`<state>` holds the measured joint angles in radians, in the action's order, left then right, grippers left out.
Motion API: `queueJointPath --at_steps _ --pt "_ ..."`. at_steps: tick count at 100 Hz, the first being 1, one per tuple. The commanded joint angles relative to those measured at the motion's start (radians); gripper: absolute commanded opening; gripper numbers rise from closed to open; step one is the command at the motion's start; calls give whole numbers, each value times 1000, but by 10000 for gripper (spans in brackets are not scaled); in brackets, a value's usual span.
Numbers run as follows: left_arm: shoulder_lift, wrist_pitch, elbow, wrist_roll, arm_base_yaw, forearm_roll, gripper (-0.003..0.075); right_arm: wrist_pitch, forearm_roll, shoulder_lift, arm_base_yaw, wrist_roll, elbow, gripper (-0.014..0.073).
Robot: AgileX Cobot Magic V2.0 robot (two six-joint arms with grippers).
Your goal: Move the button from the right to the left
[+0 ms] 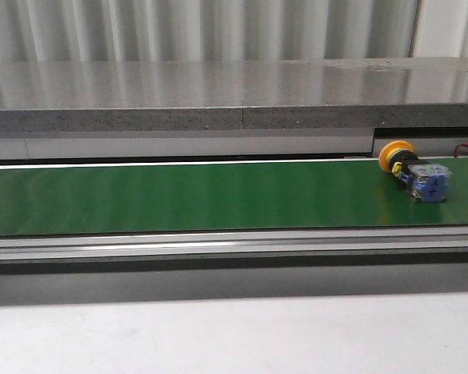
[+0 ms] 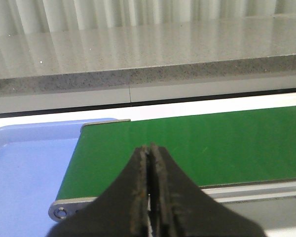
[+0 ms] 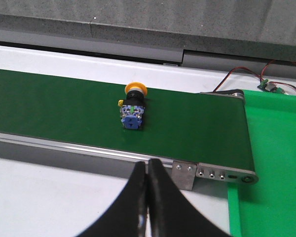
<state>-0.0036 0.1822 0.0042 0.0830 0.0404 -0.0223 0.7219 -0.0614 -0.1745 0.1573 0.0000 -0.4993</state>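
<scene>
The button (image 1: 415, 171) lies on its side at the right end of the green conveyor belt (image 1: 179, 195), yellow-orange head toward the back, blue-grey block toward the front. It also shows in the right wrist view (image 3: 132, 107). My right gripper (image 3: 148, 165) is shut and empty, over the white table in front of the belt's near rail, short of the button. My left gripper (image 2: 150, 149) is shut and empty, in front of the belt's left end (image 2: 187, 143). Neither gripper shows in the front view.
A blue tray (image 2: 24, 163) sits beside the belt's left end. A green tray (image 3: 271, 163) sits past the belt's right end, with red wires and a small circuit board (image 3: 268, 85) behind it. A grey stone ledge (image 1: 218, 93) runs behind the belt.
</scene>
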Motion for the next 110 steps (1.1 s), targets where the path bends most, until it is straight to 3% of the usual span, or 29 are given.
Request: queueJointPath --at_steps 1,27,35,62,93,102,110 --pt "-33 -130 38 -9 -2 -10 -20 -136 2 -14 2 -9 -5 -66" --pt "-33 -329 36 -9 -2 -15 -20 -163 2 -14 2 -9 7 -66" --pt "-33 -327 11 -9 -2 -15 -20 -163 2 -14 2 -9 7 -66" --pt "11 21 -196 -9 -2 22 -21 -163 2 -14 2 -9 7 -66" --pt "298 321 -460 -9 -2 -30 -17 -163 2 -14 2 -9 7 -66" --pt "391 383 -520 -9 -2 -30 57 -163 2 -14 2 -9 7 -66" --pt "459 413 -556 -9 -2 -30 230 -163 2 -14 2 -9 7 -66"
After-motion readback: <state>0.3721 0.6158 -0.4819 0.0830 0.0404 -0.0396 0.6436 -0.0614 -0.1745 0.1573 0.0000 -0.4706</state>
